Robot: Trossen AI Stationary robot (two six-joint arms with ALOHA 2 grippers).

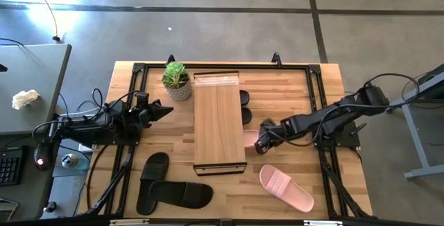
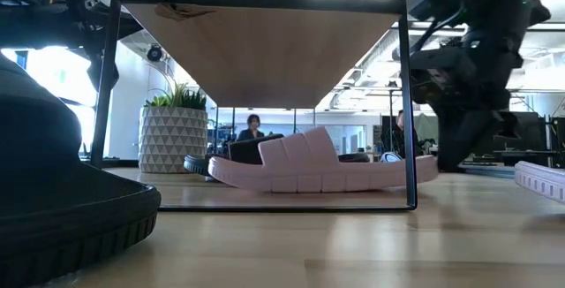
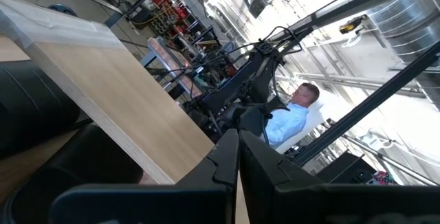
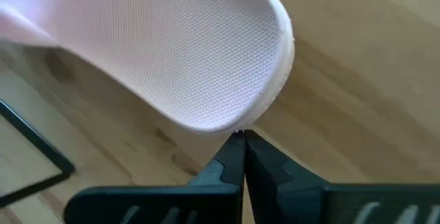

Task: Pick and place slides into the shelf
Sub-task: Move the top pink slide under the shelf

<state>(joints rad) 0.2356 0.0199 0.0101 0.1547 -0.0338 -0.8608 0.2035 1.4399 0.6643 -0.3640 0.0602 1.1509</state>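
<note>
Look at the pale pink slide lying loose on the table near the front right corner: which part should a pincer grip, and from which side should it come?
Probably the wide strap of the loose pink slide, approached from above. The slide lies flat, sole down, with open tabletop around it, and the strap arches over the footbed, giving a raised band two fingers could close across. The right pincer is nearest.

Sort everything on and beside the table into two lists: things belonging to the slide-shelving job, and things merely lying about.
Job: shelf; pink slide under it, shut right gripper touching its edge; loose pink slide; black slides.
Lying about: potted plant; crumpled paper; keyboard.
</note>
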